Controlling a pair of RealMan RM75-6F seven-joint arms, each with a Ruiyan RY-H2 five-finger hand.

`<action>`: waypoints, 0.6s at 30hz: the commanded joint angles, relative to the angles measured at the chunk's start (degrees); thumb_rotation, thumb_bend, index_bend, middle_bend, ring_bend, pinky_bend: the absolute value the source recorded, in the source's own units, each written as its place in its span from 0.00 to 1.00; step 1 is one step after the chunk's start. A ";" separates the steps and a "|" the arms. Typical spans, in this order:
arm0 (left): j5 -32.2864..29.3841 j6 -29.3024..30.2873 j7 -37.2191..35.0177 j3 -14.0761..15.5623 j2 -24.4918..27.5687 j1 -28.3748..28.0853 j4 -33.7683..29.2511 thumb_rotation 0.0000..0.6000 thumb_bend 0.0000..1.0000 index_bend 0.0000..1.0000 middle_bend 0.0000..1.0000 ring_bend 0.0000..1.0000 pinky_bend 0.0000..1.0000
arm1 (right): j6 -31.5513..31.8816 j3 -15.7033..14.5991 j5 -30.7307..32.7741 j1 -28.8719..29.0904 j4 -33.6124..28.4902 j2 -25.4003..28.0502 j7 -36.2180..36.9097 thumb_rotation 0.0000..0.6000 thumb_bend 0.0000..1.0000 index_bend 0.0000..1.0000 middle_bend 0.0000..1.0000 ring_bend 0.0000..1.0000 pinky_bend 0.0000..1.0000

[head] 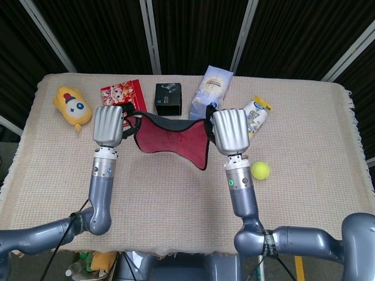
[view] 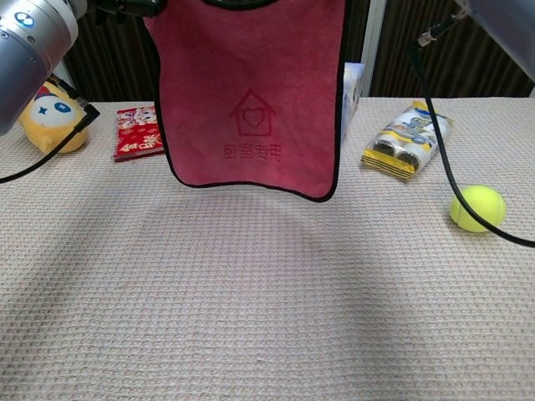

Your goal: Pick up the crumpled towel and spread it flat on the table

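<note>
Holding: red towel (head: 173,140) stretched between both hands, above the table (head: 304,193)
Head view, left robot hand (head: 108,124): fingers closed on towel's left top corner, back of hand facing camera
Head view, right robot hand (head: 232,131): fingers closed on towel's right top corner, back of hand up
Head view, towel: top edge sags a little between the 2 hands, black trim visible, lower right corner drooping
Head view, far row: yellow plush toy (head: 72,106) at left, red notebook (head: 122,98), black box (head: 168,99), white-blue bag (head: 211,89), snack pack (head: 254,116) partly behind right hand
Head view, tennis ball (head: 260,170): on table, just right of right forearm
Chest view, towel (view: 251,92): hangs open and nearly flat, house-with-heart print in middle, bottom edge clear of table
Chest view, left arm (view: 33,33): top left, hand mostly cut off by frame
Chest view, right hand: out of frame, only part of forearm and a black cable (view: 439,142) showing
Chest view, others: plush toy (view: 50,117), red notebook (view: 136,131), snack pack (view: 406,144), tennis ball (view: 477,208) all resting on table (view: 267,317)
</note>
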 commanded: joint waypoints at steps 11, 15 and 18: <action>-2.10 -1.11 2.41 -0.59 -1.53 -3.86 3.12 1.00 0.48 0.67 0.68 0.71 0.80 | -4.04 1.10 1.00 -0.36 5.97 1.11 5.64 1.00 0.62 0.72 1.00 1.00 0.95; -3.13 -1.50 2.64 -1.13 -2.71 -5.47 5.18 1.00 0.48 0.67 0.68 0.71 0.80 | -5.76 1.65 1.42 -0.06 8.79 1.26 7.72 1.00 0.62 0.72 1.00 1.00 0.95; -3.71 -1.93 2.55 -1.52 -3.56 -6.80 6.99 1.00 0.48 0.67 0.68 0.71 0.80 | -7.22 2.20 1.84 0.41 11.20 1.17 9.34 1.00 0.62 0.72 1.00 1.00 0.95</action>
